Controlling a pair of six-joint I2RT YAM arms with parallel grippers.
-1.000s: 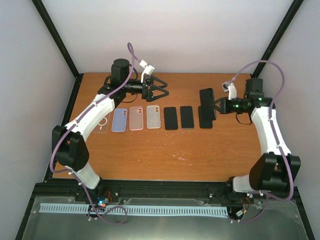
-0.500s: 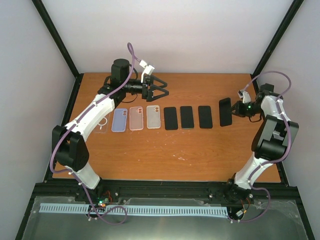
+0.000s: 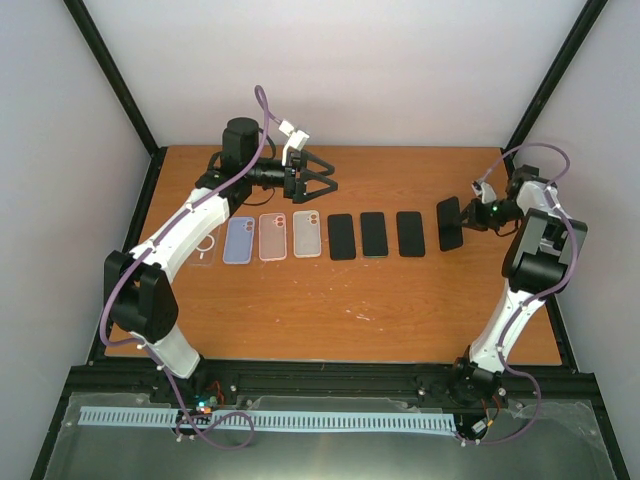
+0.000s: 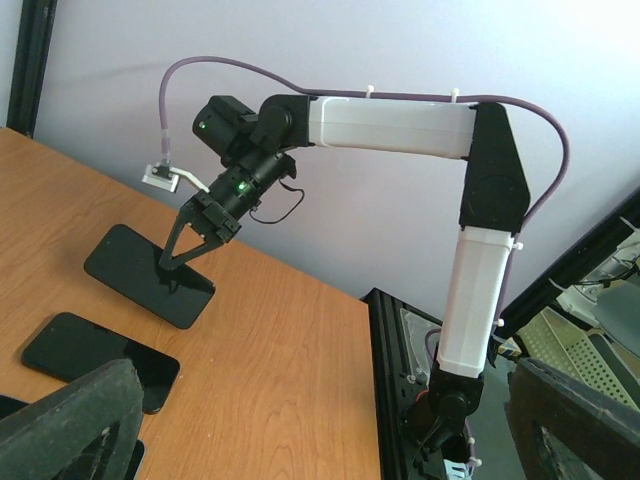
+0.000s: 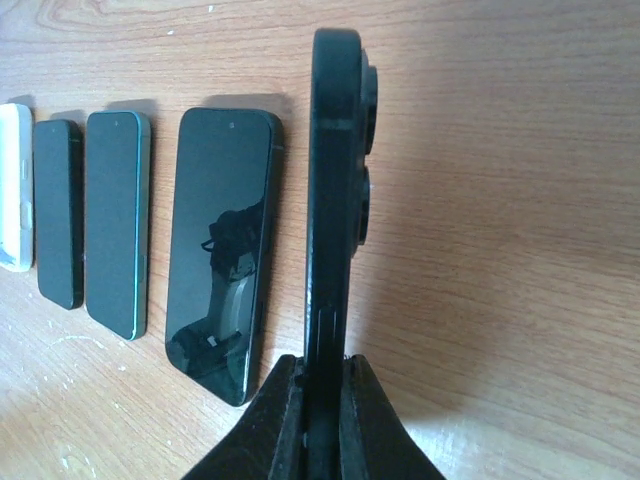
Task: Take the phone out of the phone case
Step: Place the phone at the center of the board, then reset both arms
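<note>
Right wrist view: the black phone (image 5: 330, 200) is gripped edge-on by the right hand (image 5: 322, 372), clenched midway along one long side, just right of the row of phones (image 5: 215, 250) laid on the tabletop (image 5: 480, 200). The left hand (image 3: 322, 188) is held spread open, beyond that row.

Bright, even light, soft shadows (near fingers (image 4: 70, 415) blurred).

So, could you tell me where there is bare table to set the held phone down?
The wide near strip of table, in front of the row, is bare; so is the far strip behind the three flat phones. The row itself is crowded, from the cases to the right pincer gripping the black phone.
</note>
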